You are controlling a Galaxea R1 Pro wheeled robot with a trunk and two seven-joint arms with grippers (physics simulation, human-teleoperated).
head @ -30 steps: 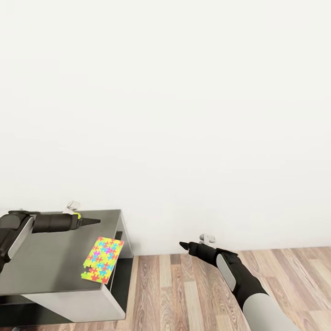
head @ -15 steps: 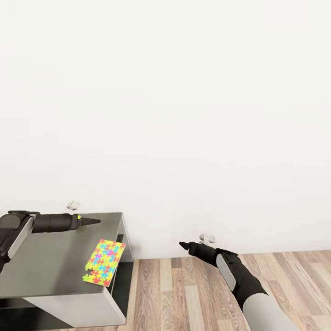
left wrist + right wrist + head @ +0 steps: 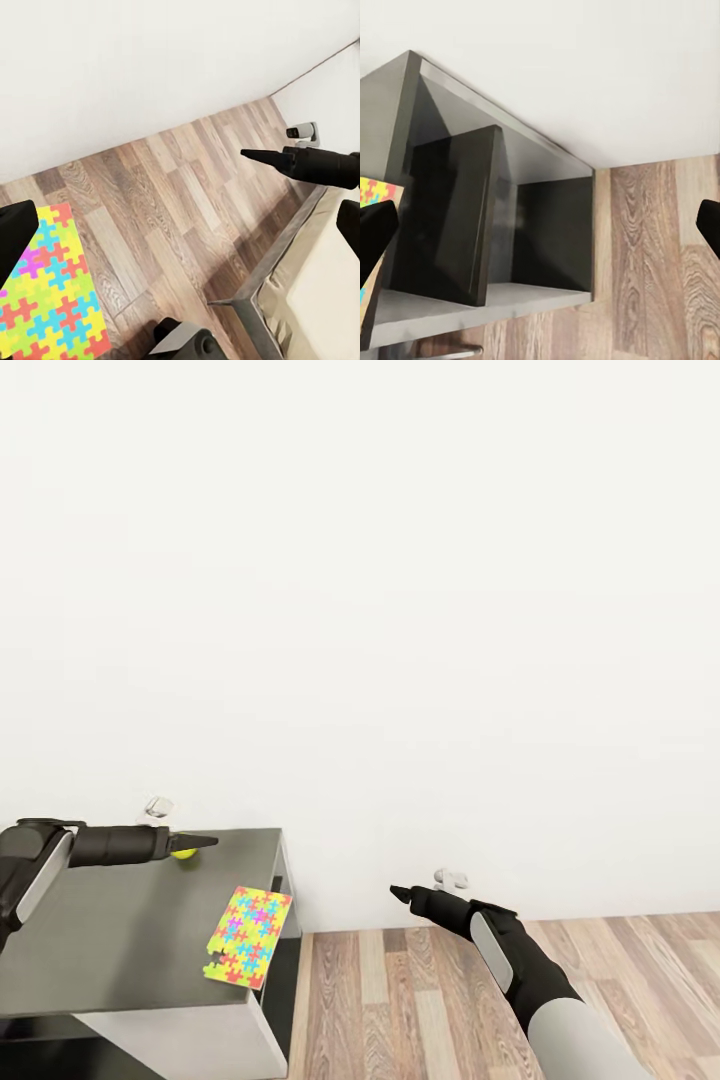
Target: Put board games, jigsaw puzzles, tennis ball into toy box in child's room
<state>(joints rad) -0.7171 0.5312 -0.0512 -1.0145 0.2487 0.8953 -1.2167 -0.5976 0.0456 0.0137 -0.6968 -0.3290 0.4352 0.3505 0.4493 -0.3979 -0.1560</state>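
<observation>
I see one dark grey table (image 3: pixel 120 930) at my left side, standing against the white wall (image 3: pixel 400 610). On its top lies one puzzle (image 3: pixel 249 949), a flat sheet in many colours, near the right edge and with its right side a little over that edge. One ball (image 3: pixel 184 851), yellow-green, lies near the back of the table top, just at the tip of my left gripper (image 3: pixel 205 842). My left arm reaches over the table, and the gripper tip looks like one thin dark point, so I cannot tell if its jaws are together or apart. My right gripper (image 3: pixel 399 892) hangs above the wood floor (image 3: pixel 450 990), well apart from the table; it also shows only one dark point, and I cannot tell its state. In the left wrist view the same puzzle (image 3: pixel 45 296) lies below, and one corner of the bed (image 3: pixel 315 292) is seen beside the floor. In the right wrist view the table side has open shelves (image 3: pixel 487 225).
</observation>
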